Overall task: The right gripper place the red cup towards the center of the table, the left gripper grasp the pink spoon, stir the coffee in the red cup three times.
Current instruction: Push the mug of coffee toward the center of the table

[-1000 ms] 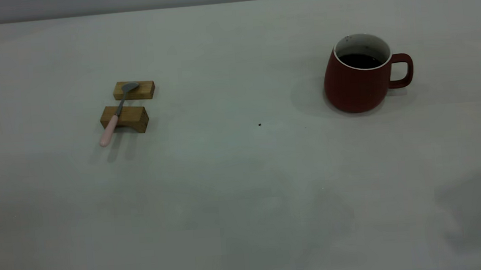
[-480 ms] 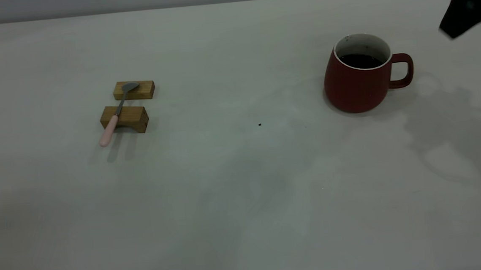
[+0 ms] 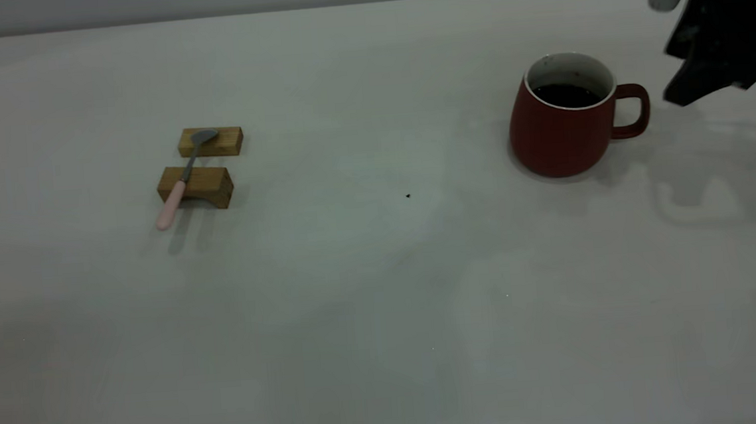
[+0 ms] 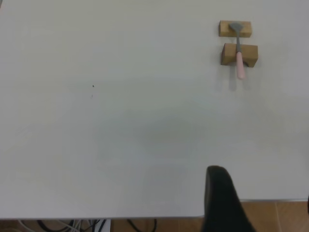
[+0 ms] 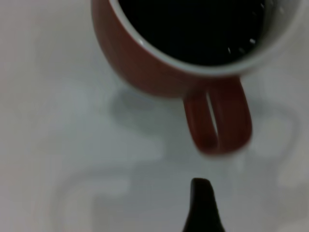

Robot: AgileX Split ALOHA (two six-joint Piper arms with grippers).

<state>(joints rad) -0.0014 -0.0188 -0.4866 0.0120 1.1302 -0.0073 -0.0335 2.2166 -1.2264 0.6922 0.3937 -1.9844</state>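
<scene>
Over on the left of the table (image 3: 357,293), two wooden blocks (image 3: 195,185) in a row, a small gap between them, carrying the pink spoon (image 3: 181,181): grey bowl on the farther block, neck across the gap, pink handle jutting past the nearer block, clear of the tabletop. Untouched, with the left gripper (image 4: 219,203) well away from it, seen only in its wrist view as one dark finger near the table's edge; its fingers are apart. Toward the right, upright on the table, the red cup (image 3: 565,126), white inside, holding dark coffee (image 3: 566,96) up to roughly the middle of the white wall, handle turned rightward. Just beyond that handle, raised above the table, the right gripper (image 3: 708,76), not touching the cup; its fingers likewise apart.
</scene>
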